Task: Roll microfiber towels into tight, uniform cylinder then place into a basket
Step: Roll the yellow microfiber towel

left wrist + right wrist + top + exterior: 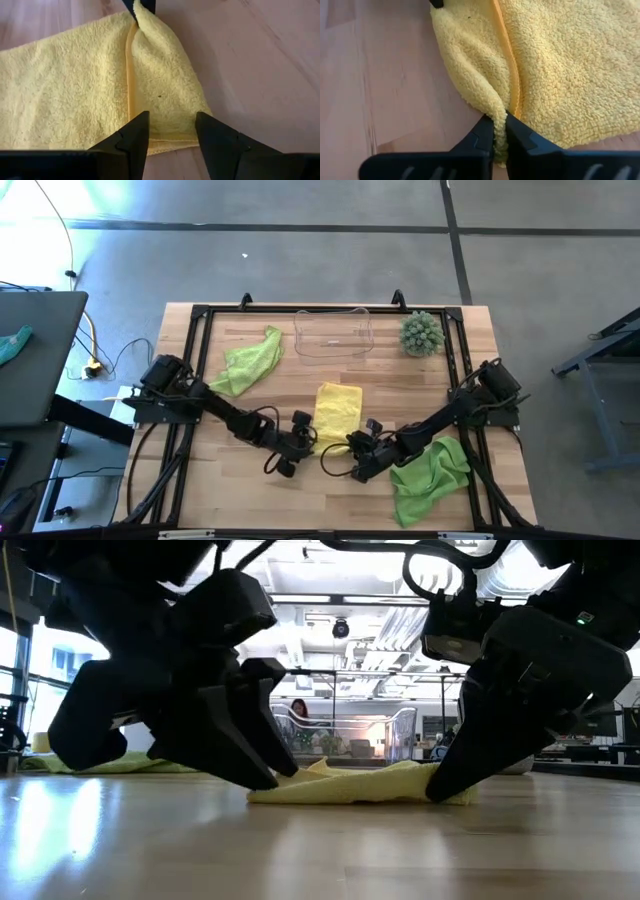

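The right gripper (pixel 500 131) pinches the folded near edge of the yellow towel (pixel 338 412). The left gripper (pixel 172 131) stands spread over the same edge's other corner. Bare wooden table (pixel 300 380) lies beside both, and the basket (pixel 333 335) is well apart behind.

arms: two dark, near-black jointed arms, left arm (pixel 215 412) and right arm (pixel 455 412), built of blocky segments
bases: chunky black housings at the table's side edges
cables: thin black loops hang beside each wrist in the high view
left gripper (pixel 172 131): two matte black wedge fingers with flat faces and angled edges
right gripper (pixel 500 131): the same black tapered fingers on a flat black crossbar
housings: large, angular, black in the low view
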